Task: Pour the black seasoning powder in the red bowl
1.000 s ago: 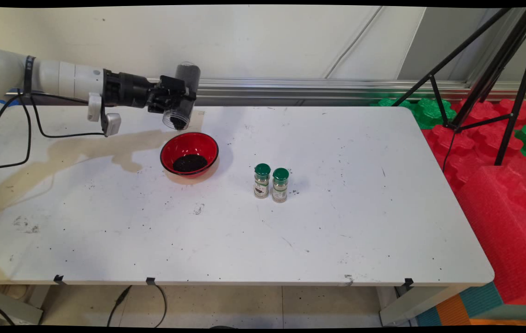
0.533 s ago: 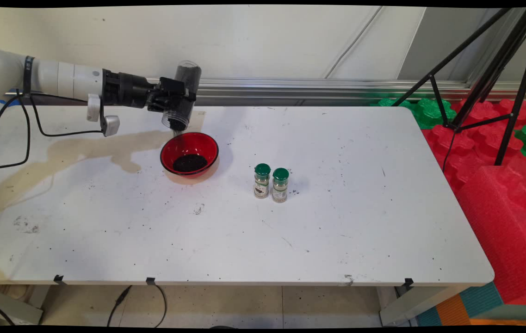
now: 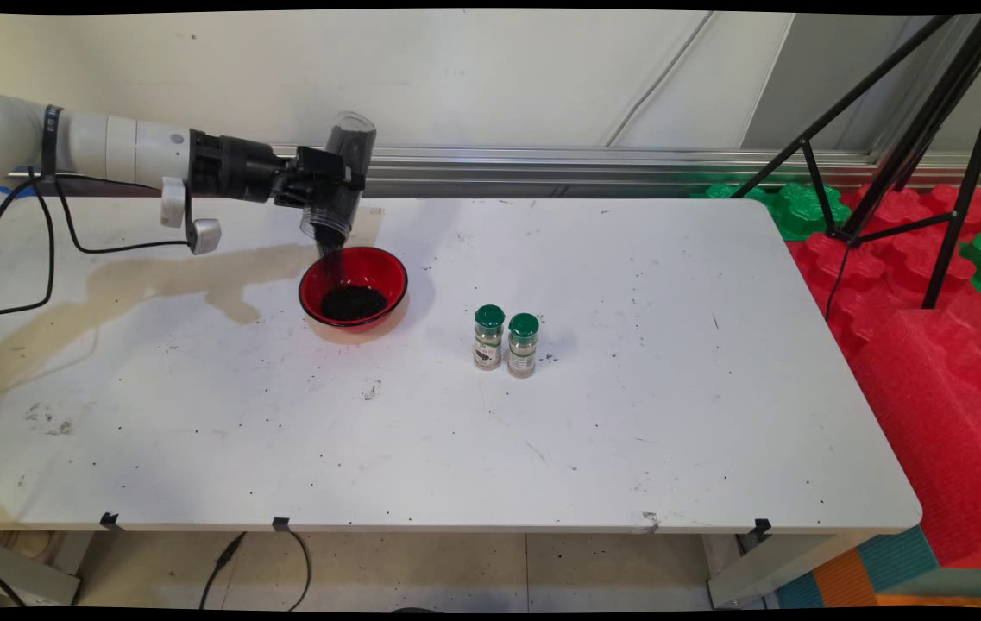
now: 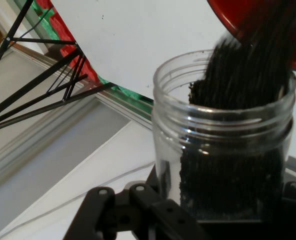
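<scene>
Item — jar [image 3: 340,177]: clear plastic, wide threaded mouth, no lid, part-filled with dark grains [image 4: 238,165]. It sits tipped mouth-down at the desk's [image 3: 628,414] far left, above and just behind the bowl [image 3: 353,287], apart from it.

Gripper [image 3: 322,185]: reaches in level from the left, clamped across the jar's middle. In the hand view the black linkage hugs the jar's lower wall on both sides — the fingers pinch the jar.

Contents: a thin dark stream falls from the mouth into the bowl, where a dark heap already lies. In the hand view the grains slide in a mass over the rim.

Bowl: red, shallow, black-edged, standing on the desk beside the arm's pale brown shadow [image 3: 162,280].

Nearby: two shakers [image 3: 505,340] with green caps, upright and touching, well to the right of the bowl. A black tripod [image 3: 913,129] and red foam [image 3: 939,362] lie off the desk's right end.

Handling, as judged:
- The jar looks light and stiff, with smooth walls that are likely slippery.
- A mid-body hold seems the soundest place, below the threads.
- The weight probably shifts toward the mouth as the grains run.
- The grains flow loosely, so small changes of tilt likely alter the stream a good deal.
</scene>
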Tool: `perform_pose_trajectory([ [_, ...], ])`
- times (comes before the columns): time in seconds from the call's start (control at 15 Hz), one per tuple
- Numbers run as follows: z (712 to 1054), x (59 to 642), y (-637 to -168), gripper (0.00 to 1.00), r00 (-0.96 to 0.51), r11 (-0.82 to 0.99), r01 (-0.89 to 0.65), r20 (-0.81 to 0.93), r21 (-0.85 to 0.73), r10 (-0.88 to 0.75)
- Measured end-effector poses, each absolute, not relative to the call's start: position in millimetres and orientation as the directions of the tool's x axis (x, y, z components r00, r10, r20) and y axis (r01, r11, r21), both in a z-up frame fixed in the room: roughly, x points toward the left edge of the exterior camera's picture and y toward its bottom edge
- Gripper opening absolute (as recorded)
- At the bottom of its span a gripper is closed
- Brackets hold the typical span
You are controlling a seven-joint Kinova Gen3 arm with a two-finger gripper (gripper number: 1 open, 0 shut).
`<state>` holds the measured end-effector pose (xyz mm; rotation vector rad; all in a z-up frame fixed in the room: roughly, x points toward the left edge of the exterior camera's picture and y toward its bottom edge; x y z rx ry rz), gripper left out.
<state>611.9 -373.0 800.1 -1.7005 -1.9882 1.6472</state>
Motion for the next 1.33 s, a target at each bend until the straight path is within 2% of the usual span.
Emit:
perform_pose_trajectory([
  [1.33,800.1,612.2,-371.7,0.0,-0.376,-0.194,0.691,-0.576,-0.696,0.726],
])
